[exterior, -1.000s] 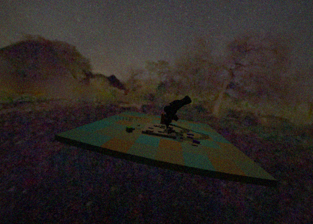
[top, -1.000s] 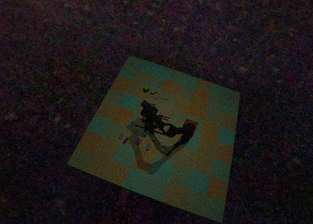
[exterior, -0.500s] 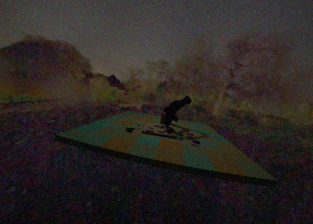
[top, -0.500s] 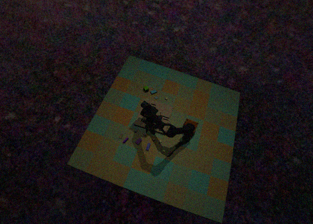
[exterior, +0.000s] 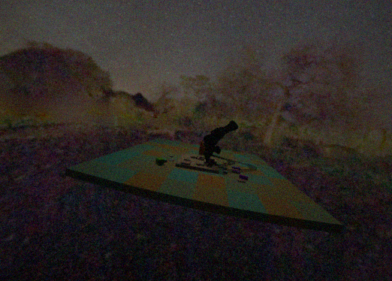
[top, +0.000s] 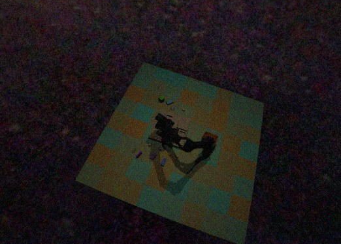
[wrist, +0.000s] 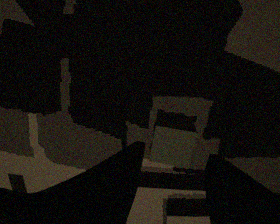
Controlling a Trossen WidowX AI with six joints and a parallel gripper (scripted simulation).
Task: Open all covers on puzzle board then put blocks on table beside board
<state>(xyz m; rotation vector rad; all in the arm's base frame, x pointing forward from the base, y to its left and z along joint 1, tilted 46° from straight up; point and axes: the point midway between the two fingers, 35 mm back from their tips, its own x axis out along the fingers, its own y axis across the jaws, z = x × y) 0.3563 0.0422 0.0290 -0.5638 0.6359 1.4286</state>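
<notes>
The puzzle board (top: 185,121) lies under the arm, pale and mostly hidden by the dark hand in the top view. My gripper (wrist: 175,157) (exterior: 210,162) is partly open, low over the board. In the wrist view a grey-green block (wrist: 173,146) shows in a square well between and below the fingertips, not gripped. A green block (top: 161,99) (exterior: 161,161) and a light blue block (top: 169,102) lie beyond the board. A violet block (top: 138,154), a purple block (top: 153,156) and a blue-violet block (top: 163,162) lie on its near side. Cover positions are too dark to tell.
The arm's base stands on an orange patch (top: 210,135) right of the board. Small pale pieces (top: 172,108) (top: 133,151) lie near the board's far and near sides. The patchwork table (top: 209,199) (exterior: 210,188) has open edges all round. Arm shadows cross it.
</notes>
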